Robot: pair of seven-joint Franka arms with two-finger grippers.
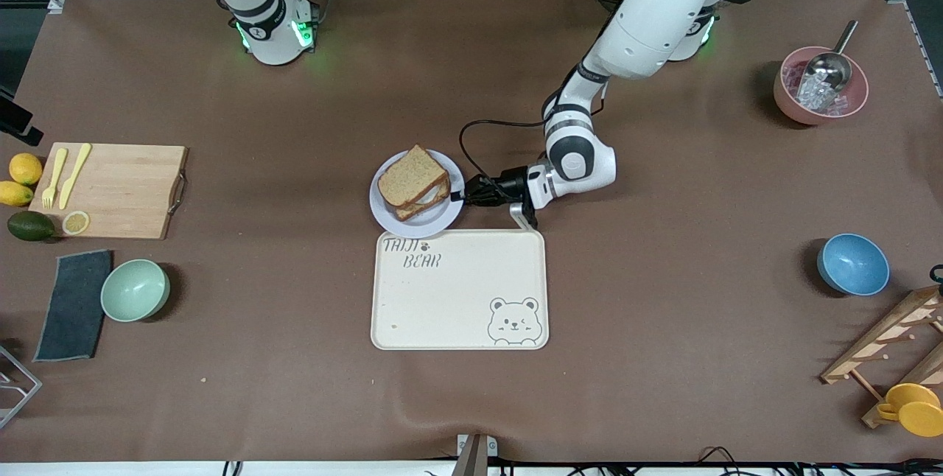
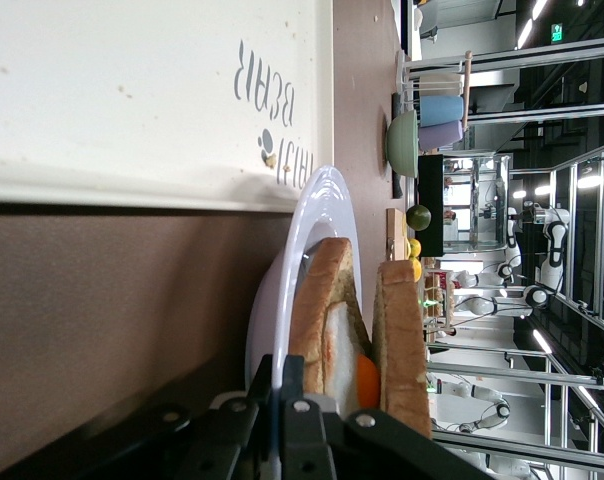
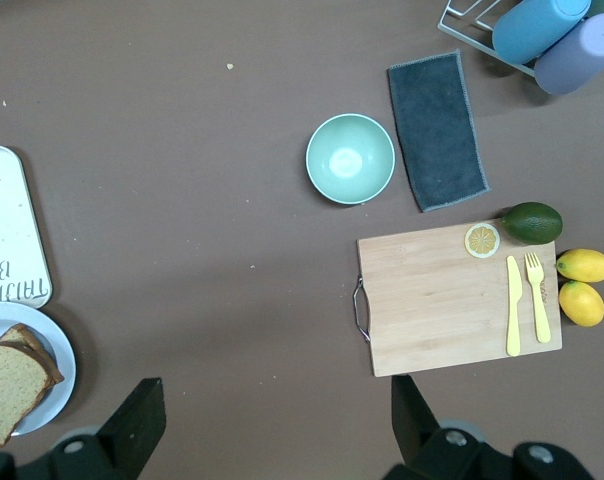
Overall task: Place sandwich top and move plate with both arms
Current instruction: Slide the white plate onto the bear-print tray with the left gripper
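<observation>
At the middle of the brown desk (image 1: pixel 663 314) the plate (image 1: pixel 390 222) rests just beside the bear-printed tray (image 1: pixel 460 306), its rim touching or slightly overlapping the tray's edge farther from the front camera. On the plate the sandwich top (image 1: pixel 409 176) lies tilted over the lower slice (image 1: pixel 420 205), with white and orange filling showing between them in the left wrist view. The left pincer (image 1: pixel 465 193) is low at the plate's rim on the side toward the left arm's end, its fingers (image 2: pixel 290 400) closed together on the plate edge. The right pincer (image 3: pixel 272 420) hangs high above the desk, fingers apart, over bare cloth between the plate and the wooden cutting board (image 3: pixel 452 300); that arm waits.
</observation>
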